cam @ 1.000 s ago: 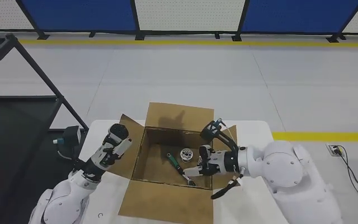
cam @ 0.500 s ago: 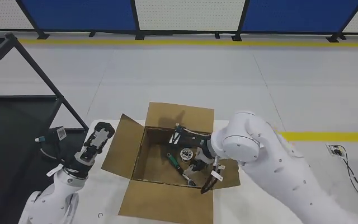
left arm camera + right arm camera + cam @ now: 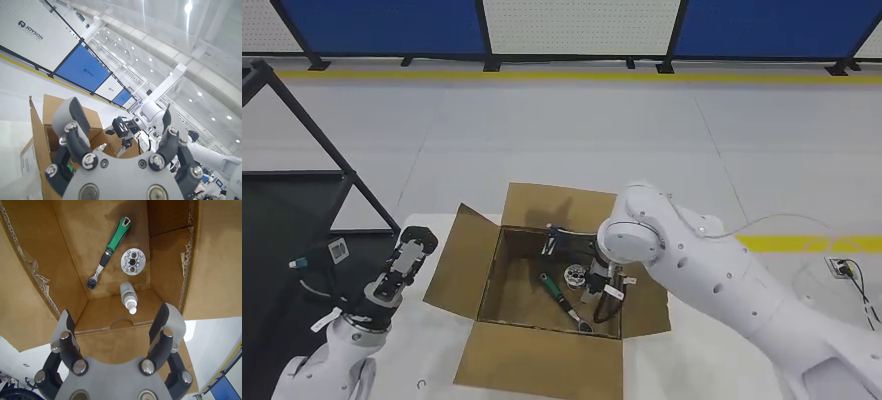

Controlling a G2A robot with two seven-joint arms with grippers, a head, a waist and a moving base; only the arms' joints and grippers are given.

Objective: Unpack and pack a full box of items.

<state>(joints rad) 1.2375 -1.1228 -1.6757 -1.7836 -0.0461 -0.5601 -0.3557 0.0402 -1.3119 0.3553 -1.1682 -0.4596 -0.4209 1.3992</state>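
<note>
Evidently the unpacking is at its start; the box (image 3: 28,256) stands on the counter (image 3: 437,345) with its flaps splayed outward, so an arm can reach straight down; on its floor lie a green-handled ratchet (image 3: 109,253), a metal disc (image 3: 133,262) just beside it, and a small spray bottle (image 3: 128,296) by the wall. The right jaws hang spread wide above the opening, nearest the bottle and probably set for it; the left jaws, likewise spread and empty, hover outside the left flap, clear of the way.
</note>
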